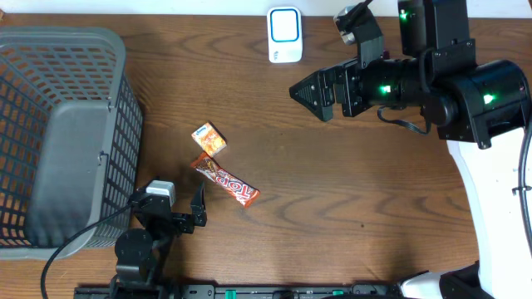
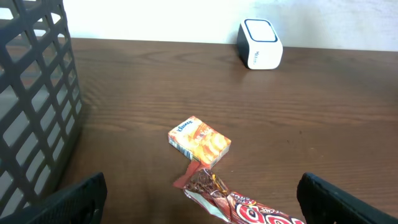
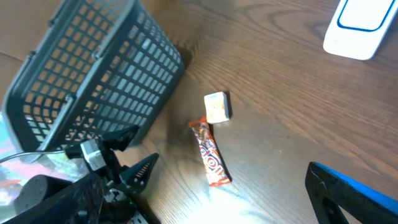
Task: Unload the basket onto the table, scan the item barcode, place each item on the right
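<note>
A small orange box [image 1: 210,139] and a red candy bar [image 1: 226,182] lie side by side on the wooden table, left of centre. The white and blue scanner [image 1: 284,34] stands at the far edge. My left gripper [image 1: 168,202] is low at the near edge, open, pointing at the candy bar [image 2: 242,208], whose crimped end lies beyond the spread fingers. The box [image 2: 199,142] is just beyond it. My right gripper [image 1: 316,85] hovers high at the back right, open and holding nothing. One blue-edged finger [image 3: 351,193] shows in the right wrist view.
A grey mesh basket [image 1: 58,133] fills the left side, close beside the left arm. The scanner [image 2: 260,43] sits against the back wall. The right arm's bulky body [image 1: 465,91] hangs over the right part of the table.
</note>
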Available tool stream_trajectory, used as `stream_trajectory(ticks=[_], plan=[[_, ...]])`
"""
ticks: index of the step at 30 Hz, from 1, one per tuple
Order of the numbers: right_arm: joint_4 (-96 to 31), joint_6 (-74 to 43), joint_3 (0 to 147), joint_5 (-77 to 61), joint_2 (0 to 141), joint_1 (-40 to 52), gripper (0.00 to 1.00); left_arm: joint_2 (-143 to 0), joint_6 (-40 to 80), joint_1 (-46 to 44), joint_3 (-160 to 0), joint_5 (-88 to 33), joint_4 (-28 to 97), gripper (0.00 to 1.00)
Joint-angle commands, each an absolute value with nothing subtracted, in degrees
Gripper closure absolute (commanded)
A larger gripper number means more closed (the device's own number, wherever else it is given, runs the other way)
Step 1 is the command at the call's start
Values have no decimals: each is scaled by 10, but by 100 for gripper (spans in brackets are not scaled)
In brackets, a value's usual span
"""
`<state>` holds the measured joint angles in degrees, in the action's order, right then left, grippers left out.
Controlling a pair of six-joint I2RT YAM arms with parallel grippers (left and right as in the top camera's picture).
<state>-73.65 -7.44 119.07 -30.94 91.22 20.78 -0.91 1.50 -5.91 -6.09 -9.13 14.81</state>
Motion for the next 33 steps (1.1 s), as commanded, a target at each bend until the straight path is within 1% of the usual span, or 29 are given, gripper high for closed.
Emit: stream_trajectory(ticks=[1,14,18,33], plan=[[-740,-81,1189,-290,907,211,1,-6,16,-62,-48,-99,153,2],[-701,-82,1187,-284,912,211,1,-6,16,-62,-48,-99,153,2],[-699,-105,1187,-284,924,212,1,-6,16,-62,-48,-99,153,2],[-701,-126,1187,-284,947,256,1,-6,16,-62,-48,-99,153,2]])
